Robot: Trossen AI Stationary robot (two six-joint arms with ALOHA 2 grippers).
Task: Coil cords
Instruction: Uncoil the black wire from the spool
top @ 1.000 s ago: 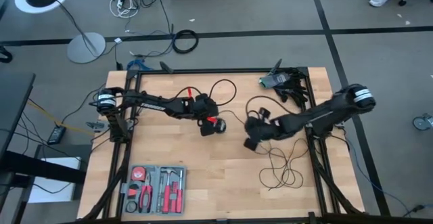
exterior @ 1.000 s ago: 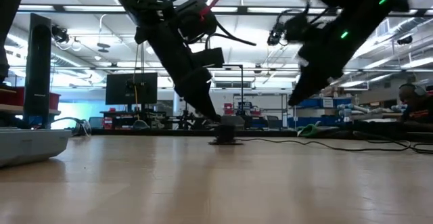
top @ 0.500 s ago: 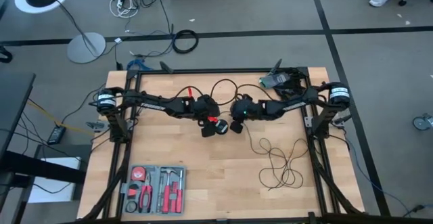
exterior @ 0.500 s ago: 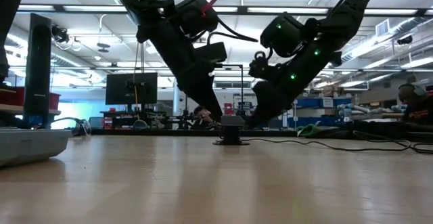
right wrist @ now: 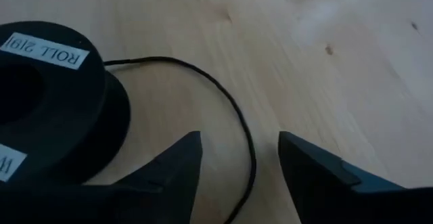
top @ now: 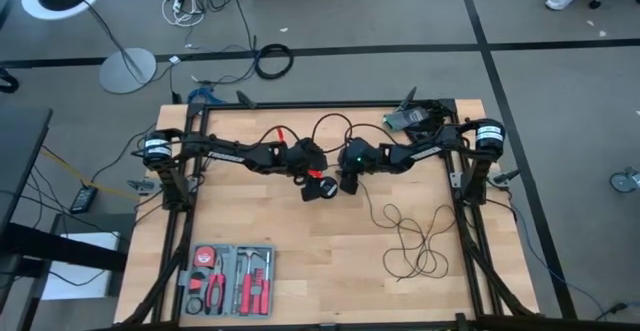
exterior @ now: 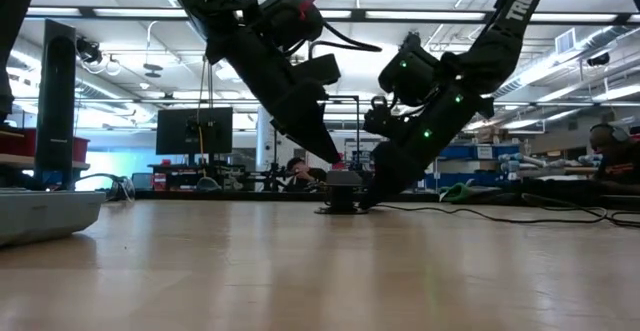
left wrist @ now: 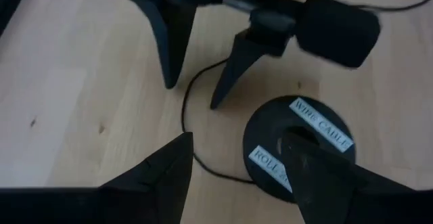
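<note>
From above I see both grippers meeting at frame centre: left gripper (top: 318,183) and right gripper (top: 345,181) flank the black puck (top: 327,190), with the thin black wire (top: 412,239) looping toward the lower right. At table level, the puck (exterior: 339,193) sits mid-frame. In my left wrist view, spread fingers (left wrist: 162,176) straddle the wire beside the puck (left wrist: 298,146). In my right wrist view, parted fingers (right wrist: 177,166) straddle the wire (right wrist: 223,99), gripping nothing.
</note>
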